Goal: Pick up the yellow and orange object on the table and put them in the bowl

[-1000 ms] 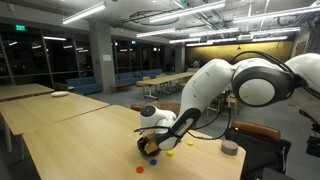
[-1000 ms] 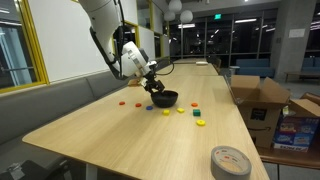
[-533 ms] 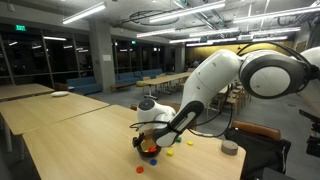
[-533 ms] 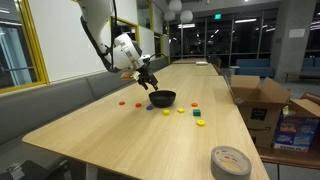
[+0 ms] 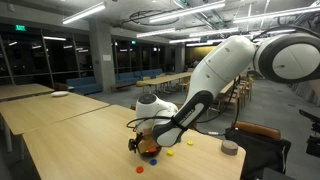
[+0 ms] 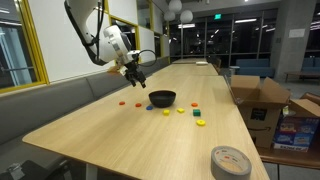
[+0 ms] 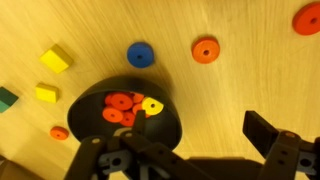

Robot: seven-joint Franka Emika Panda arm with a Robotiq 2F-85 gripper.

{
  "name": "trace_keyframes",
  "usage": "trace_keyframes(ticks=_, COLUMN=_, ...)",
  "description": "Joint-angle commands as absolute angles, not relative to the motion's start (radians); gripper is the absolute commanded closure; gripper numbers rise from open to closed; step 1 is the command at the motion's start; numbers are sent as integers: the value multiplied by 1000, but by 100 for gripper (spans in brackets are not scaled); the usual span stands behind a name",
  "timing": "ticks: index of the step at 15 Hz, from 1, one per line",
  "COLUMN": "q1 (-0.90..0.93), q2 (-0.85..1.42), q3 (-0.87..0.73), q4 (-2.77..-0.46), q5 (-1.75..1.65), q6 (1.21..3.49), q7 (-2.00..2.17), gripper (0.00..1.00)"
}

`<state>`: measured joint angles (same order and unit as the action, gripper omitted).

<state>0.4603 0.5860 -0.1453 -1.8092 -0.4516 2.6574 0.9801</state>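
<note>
The black bowl [image 7: 125, 118] holds several orange rings and one yellow ring [image 7: 152, 105]. It also shows in both exterior views [image 6: 162, 98] [image 5: 151, 150]. My gripper [image 7: 195, 125] is open and empty, above the table just beside the bowl; in an exterior view it [image 6: 133, 72] hangs up and to the left of the bowl. On the pale wood table [image 6: 120, 135] lie orange rings [image 7: 205, 50] [image 7: 308, 18] [image 7: 60, 132] and yellow blocks [image 7: 56, 59] [image 7: 45, 93]. In an exterior view, orange pieces [image 6: 122, 102] and a yellow piece [image 6: 201, 123] lie around the bowl.
A blue ring [image 7: 140, 54] and a green piece [image 7: 5, 97] lie near the bowl. A grey tape roll [image 6: 230, 160] sits near the table's near corner. Cardboard boxes [image 6: 258, 100] stand beside the table. More wooden tables [image 5: 40, 100] stand further back.
My gripper was low over the bowl; it has risen and moved sideways away from it. The bowl has shifted slightly; the loose pieces have not moved.
</note>
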Motion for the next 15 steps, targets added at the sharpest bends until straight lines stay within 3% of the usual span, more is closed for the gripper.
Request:
trace_keyframes(ticks=1, q1=433, q2=550, q3=-75, q4=-1859, q5=-380, q6=2644, q7=923, gripper=0)
trace_keyframes(ticks=15, q1=416, q2=734, q3=-28, q4=-1702, q5=-224, q6=2564, q7=771, gripper=0)
